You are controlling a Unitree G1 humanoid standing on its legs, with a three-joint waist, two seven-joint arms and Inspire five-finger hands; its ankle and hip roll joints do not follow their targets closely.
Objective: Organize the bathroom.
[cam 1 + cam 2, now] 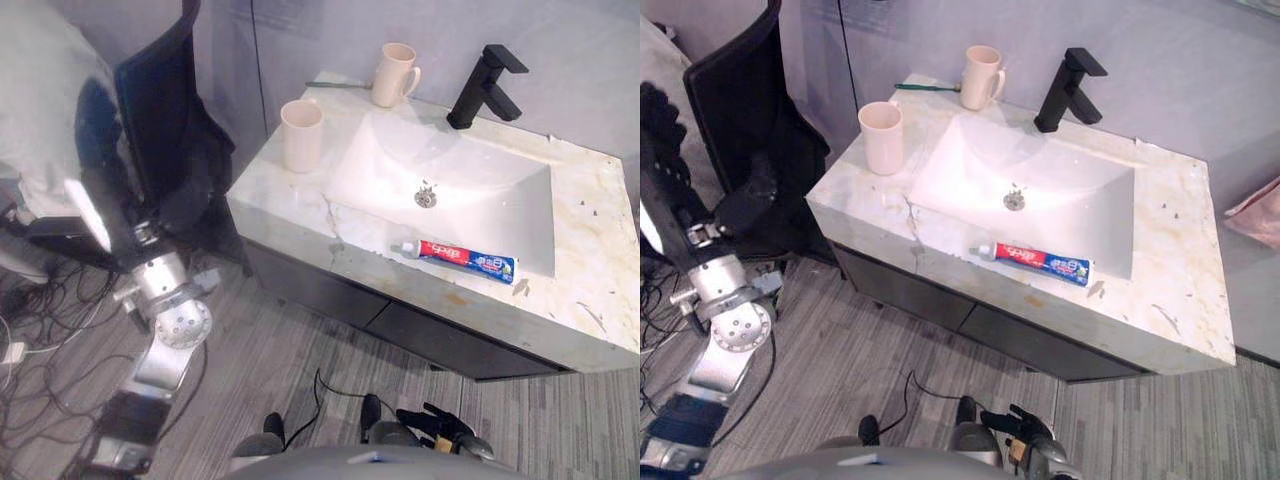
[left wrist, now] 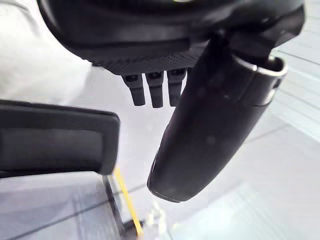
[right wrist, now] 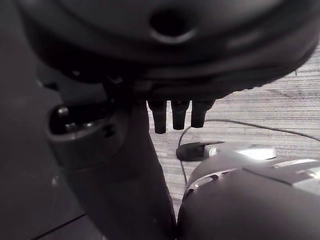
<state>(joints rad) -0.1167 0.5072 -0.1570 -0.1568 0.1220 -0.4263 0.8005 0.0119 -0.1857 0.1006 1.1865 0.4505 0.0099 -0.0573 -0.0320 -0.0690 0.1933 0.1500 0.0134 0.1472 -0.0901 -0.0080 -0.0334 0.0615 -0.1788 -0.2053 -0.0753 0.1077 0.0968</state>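
A marble vanity top [image 1: 600, 250] with a white basin [image 1: 470, 200] sunk into it was seen from above, standing over dark drawers on a grey plank floor [image 1: 300, 370]. A toothpaste tube [image 1: 455, 258], red, white and blue, lay on the front ledge of the counter just before the basin's near edge, with its cap end turned toward the robot's left. A handleless pink cup [image 1: 301, 135] stood upright on the counter at the basin's left side. A mug with a handle [image 1: 394, 74] stood upright farther back, near the wall, and a green toothbrush [image 1: 927, 88] lay flat on the counter just beside it, on its left. A black faucet [image 1: 484, 86] rose at the back of the basin, and the metal drain [image 1: 425, 196] sat in the basin's middle. A black office chair [image 1: 165, 110] stood to the left of the vanity. The left hand [image 2: 210, 135] was shown in its own wrist view with its fingers [image 2: 155, 90] straight and relaxed and nothing held, a pale wall lying beyond it. The right hand [image 3: 125, 175] was shown in its own wrist view, likewise with straight fingers [image 3: 180, 115] and nothing in its grasp, above the plank floor. Both hands were well apart from the counter and from everything on it.
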